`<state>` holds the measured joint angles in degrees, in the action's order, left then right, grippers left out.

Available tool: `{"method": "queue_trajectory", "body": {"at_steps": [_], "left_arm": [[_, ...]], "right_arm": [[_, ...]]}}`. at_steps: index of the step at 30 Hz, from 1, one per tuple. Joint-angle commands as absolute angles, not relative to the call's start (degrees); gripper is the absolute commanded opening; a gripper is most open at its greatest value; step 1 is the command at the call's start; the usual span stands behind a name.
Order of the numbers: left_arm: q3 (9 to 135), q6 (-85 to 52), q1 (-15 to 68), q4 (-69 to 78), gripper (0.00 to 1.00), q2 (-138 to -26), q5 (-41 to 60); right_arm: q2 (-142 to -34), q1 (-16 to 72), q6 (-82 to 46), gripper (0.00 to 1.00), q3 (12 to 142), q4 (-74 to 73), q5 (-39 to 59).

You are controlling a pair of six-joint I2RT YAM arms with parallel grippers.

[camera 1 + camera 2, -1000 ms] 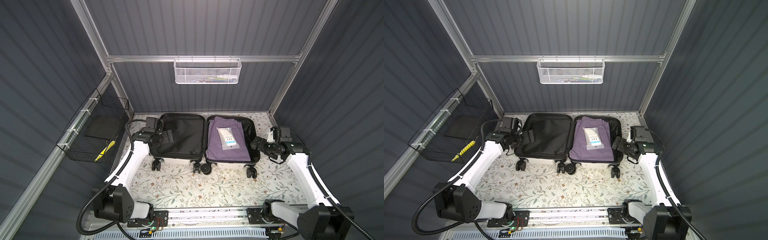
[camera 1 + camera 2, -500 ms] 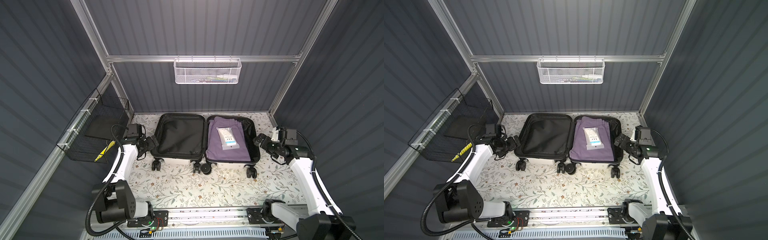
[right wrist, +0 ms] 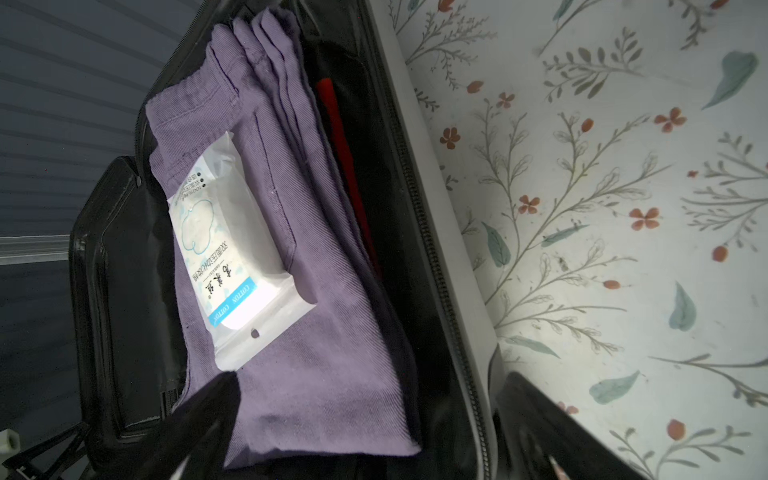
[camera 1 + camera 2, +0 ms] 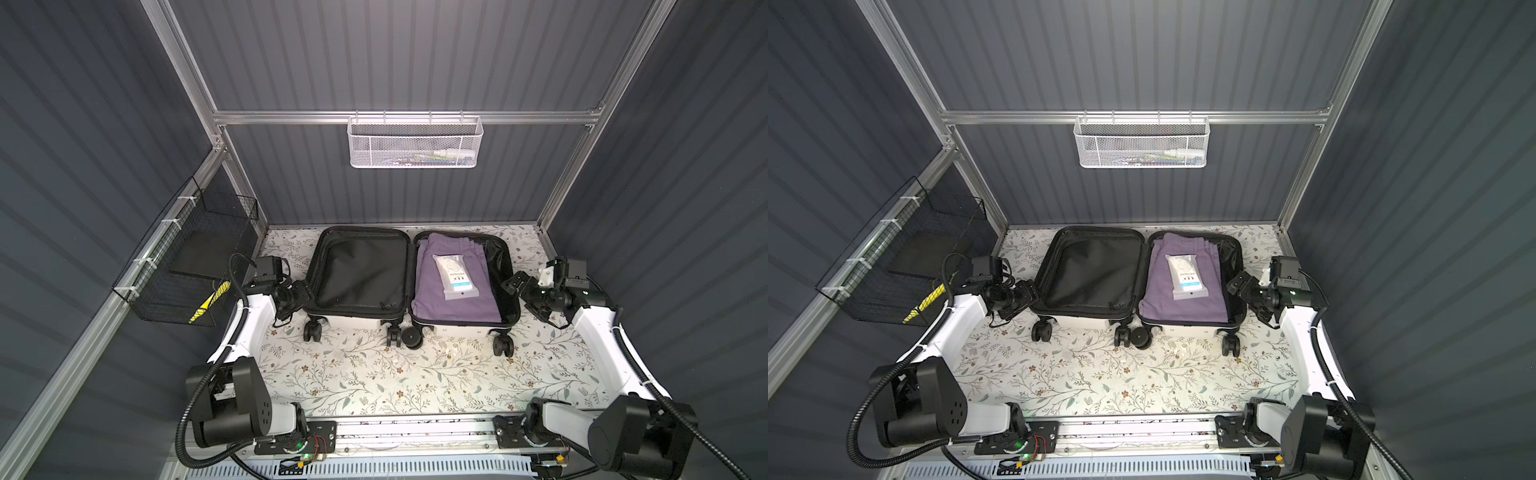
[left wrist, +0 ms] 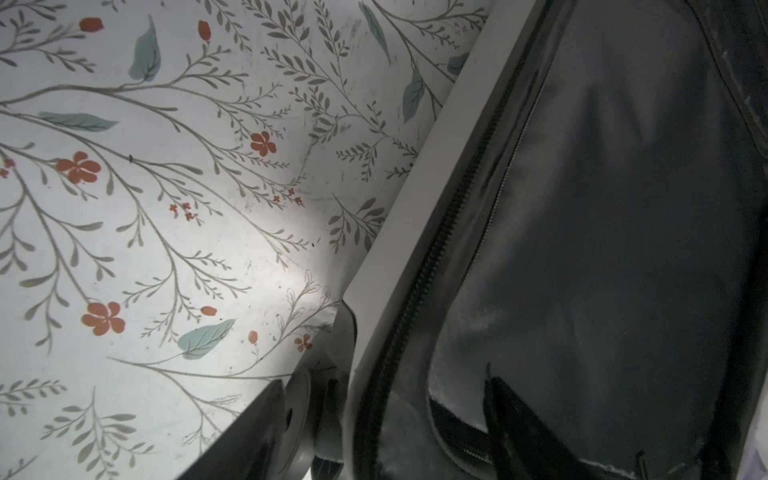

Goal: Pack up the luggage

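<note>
Left gripper (image 4: 302,294), jaws apart, is straddling the open suitcase's (image 4: 361,270) left rim. The suitcase is lying flat on the desk (image 4: 374,374), its right half holding purple trousers (image 4: 453,303) and a wipes pack (image 4: 453,276). Right gripper (image 4: 524,296), jaws wide, is straddling its right rim. Risk: a shallow pinch probably slips off the glossy shell in closing.

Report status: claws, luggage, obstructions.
Left claw open, straddling luggage left rim; right claw open, straddling right rim. Luggage open flat, purple trousers, wipes pack inside. No obstruction seen.
</note>
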<state>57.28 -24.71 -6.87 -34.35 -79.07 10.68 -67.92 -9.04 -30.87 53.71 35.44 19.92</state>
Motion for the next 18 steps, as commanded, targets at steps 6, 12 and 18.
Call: {"method": "queue_trajectory", "body": {"at_steps": [6, 12, 18], "left_arm": [[55.2, -26.0, -7.8, -33.3, 0.58, -79.0, 12.0], [54.9, -26.0, -7.7, -33.2, 0.45, -79.0, 11.9], [55.1, -25.8, -7.7, -33.4, 0.35, -78.8, 12.5]], "right_arm": [[-69.6, -12.8, -32.8, 0.99, 50.7, 31.9, 27.0], [-71.0, -14.6, -33.4, 0.98, 48.8, 28.9, 30.8], [-71.6, -14.8, -32.5, 0.97, 48.4, 28.3, 31.6]]}}
